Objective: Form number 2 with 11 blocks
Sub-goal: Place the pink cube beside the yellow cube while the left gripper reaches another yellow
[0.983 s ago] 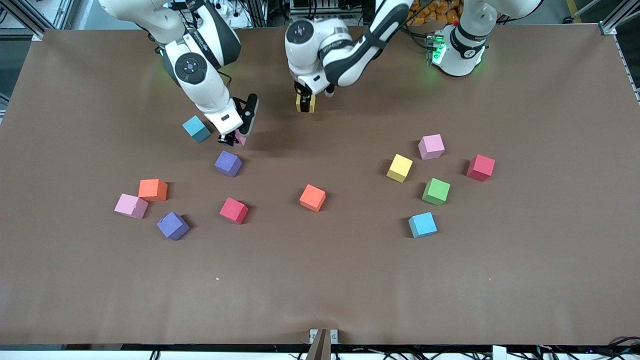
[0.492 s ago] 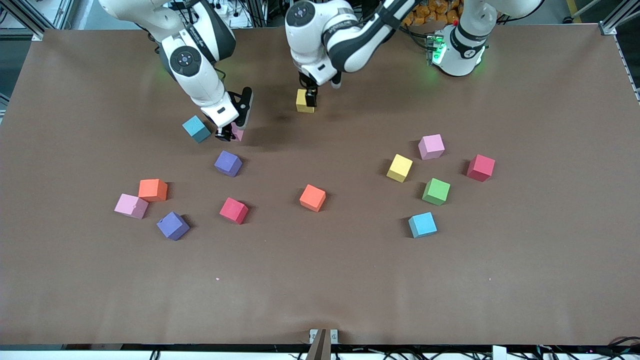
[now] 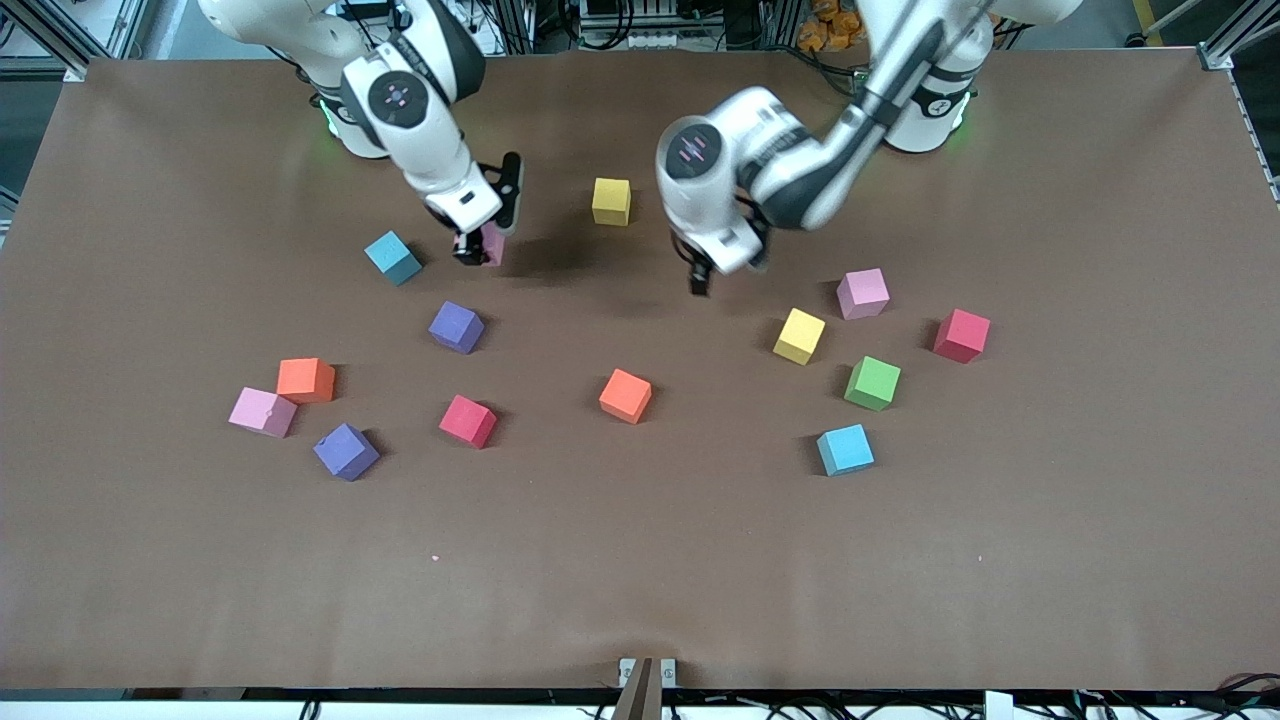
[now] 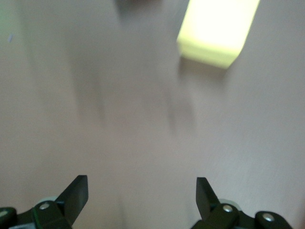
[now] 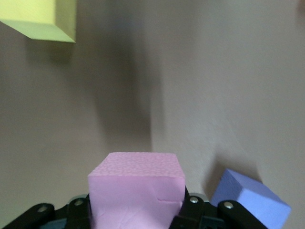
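Judging blocks as light, matte foam-like cubes: stiff enough to pinch, likely denting a little, not slippery, not fragile. Best hold looks like 2 flat opposite faces, fingers square to them, low on the cube.

Going near to far from the front camera:
- Sitting nearest: cyan block [image 3: 845, 449], purple [image 3: 346, 451], red [image 3: 467, 421], pink [image 3: 262, 412].
- Lying next: 2 orange [image 3: 625, 396] [image 3: 306, 380], green [image 3: 872, 383].
- Resting farther: 2nd yellow [image 3: 800, 336], 2nd red [image 3: 961, 335], 2nd purple [image 3: 457, 327], 2nd pink [image 3: 862, 293], teal [image 3: 392, 257].
- Standing farthest: yellow block [image 3: 611, 201], alone mid-table, free of both grippers.

No number 2 showing; blocks lying scattered and apart, except the pink and orange pair at the right arm's end, touching or nearly so.

Right gripper [image 5: 136, 210] clamping a pink block [image 5: 137, 188] on 2 opposite side faces, carrying it over the table between teal and the farthest yellow. Grip looking square; a slight crease showing on the pink face, hinting at soft material.

Left gripper [image 4: 142, 191] hanging with fingers spread wide, empty, over bare table between the 2 yellow blocks.

Watching for twist when seating cubes flush against neighbours.
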